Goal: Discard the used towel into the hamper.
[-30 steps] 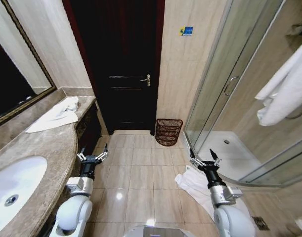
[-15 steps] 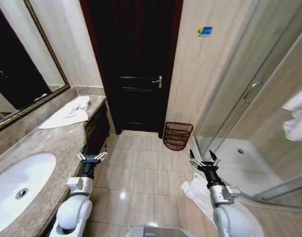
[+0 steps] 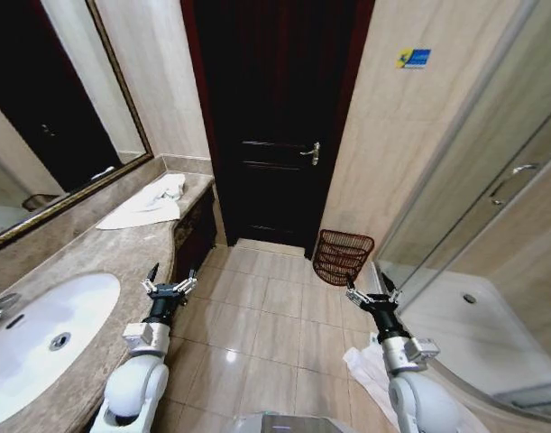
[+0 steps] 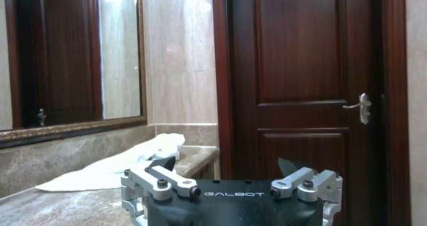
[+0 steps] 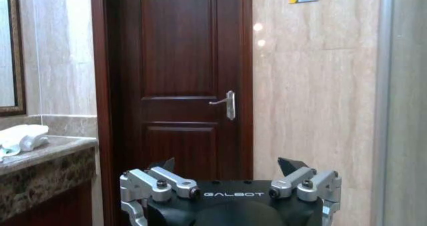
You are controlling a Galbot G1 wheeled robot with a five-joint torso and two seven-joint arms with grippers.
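A white towel (image 3: 149,203) lies crumpled on the far end of the marble counter (image 3: 86,262) at left; it also shows as the towel (image 4: 127,163) in the left wrist view and the towel (image 5: 21,136) in the right wrist view. Another white towel (image 3: 372,368) lies on the floor tiles beside my right arm. The hamper (image 3: 342,256), a dark reddish-brown open-weave basket, stands on the floor against the wall right of the door. My left gripper (image 3: 169,281) and right gripper (image 3: 369,290) are held low in front of me, both open and holding nothing.
A dark wooden door (image 3: 280,135) is shut straight ahead. The sink (image 3: 41,325) sits in the counter near left, under a framed mirror (image 3: 50,117). A glass shower enclosure (image 3: 491,225) takes up the right side. Tiled floor (image 3: 275,311) lies between the arms.
The whole picture has shifted rightward, so the camera has turned left; the hanging towel at right has left the view. Both arms keep the same open pose.
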